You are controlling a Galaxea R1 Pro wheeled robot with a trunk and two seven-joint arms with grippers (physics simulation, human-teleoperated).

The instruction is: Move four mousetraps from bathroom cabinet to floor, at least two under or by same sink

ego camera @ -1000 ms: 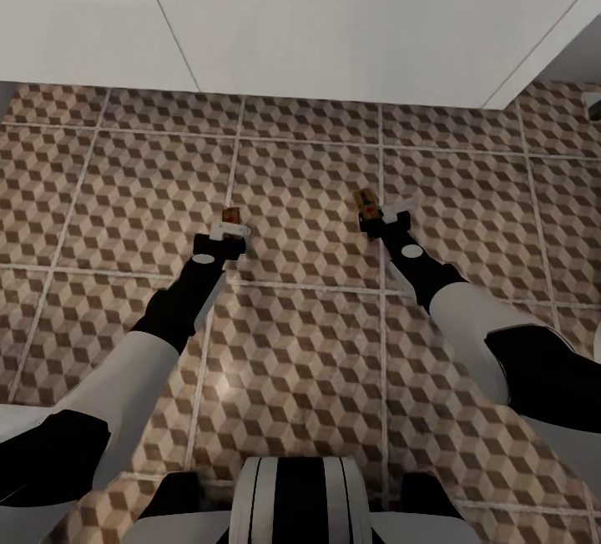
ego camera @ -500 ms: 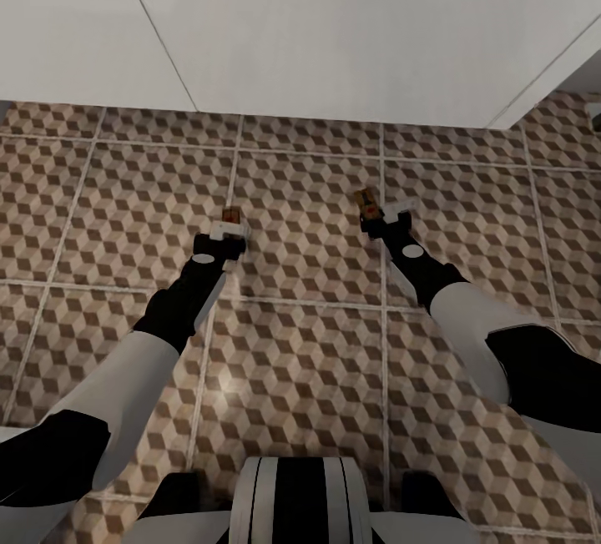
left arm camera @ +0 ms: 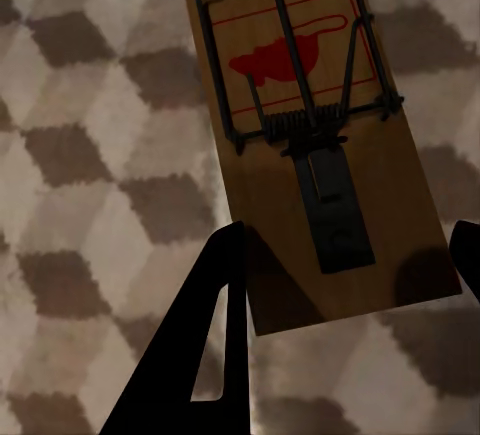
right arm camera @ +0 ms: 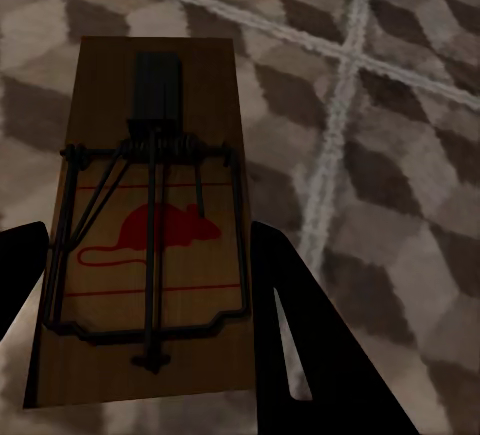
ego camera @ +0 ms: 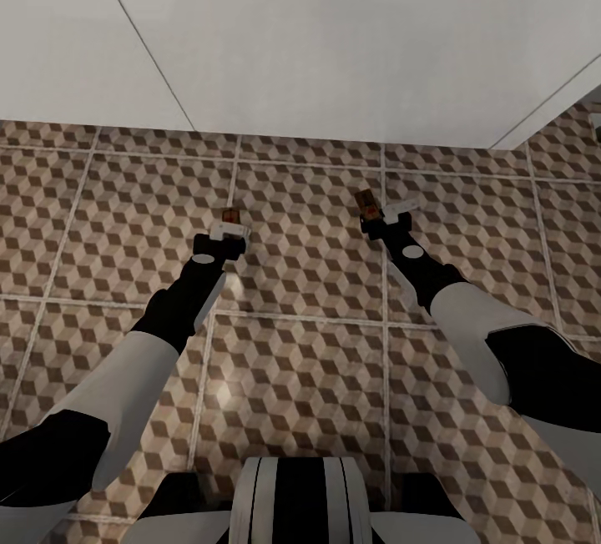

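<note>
Two mousetraps are held above the bathroom floor (ego camera: 300, 344), one in each gripper. My left gripper (ego camera: 229, 227) is shut on one mousetrap (ego camera: 231, 214); in the left wrist view that tan board (left arm camera: 300, 145), with its black wire spring and red mouse mark, sits between the dark fingers (left arm camera: 215, 345) of the gripper (left arm camera: 345, 290). My right gripper (ego camera: 374, 215) is shut on another mousetrap (ego camera: 364, 200), seen close up as a board (right arm camera: 150, 205) inside the gripper (right arm camera: 150, 300). The cabinet is in view. I cannot tell whether the white unit ahead belongs to the bathroom sink.
A broad white flat-fronted unit (ego camera: 334, 35) with slanted seams spans the top of the head view, its lower edge meeting the cube-patterned tiles. My two arms reach forward over open floor, and the robot's base (ego camera: 296, 498) shows at the bottom.
The head view has shifted: the white unit's lower edge sits lower and takes up more of the picture, so the camera has come closer. Both grippers keep their traps and their places.
</note>
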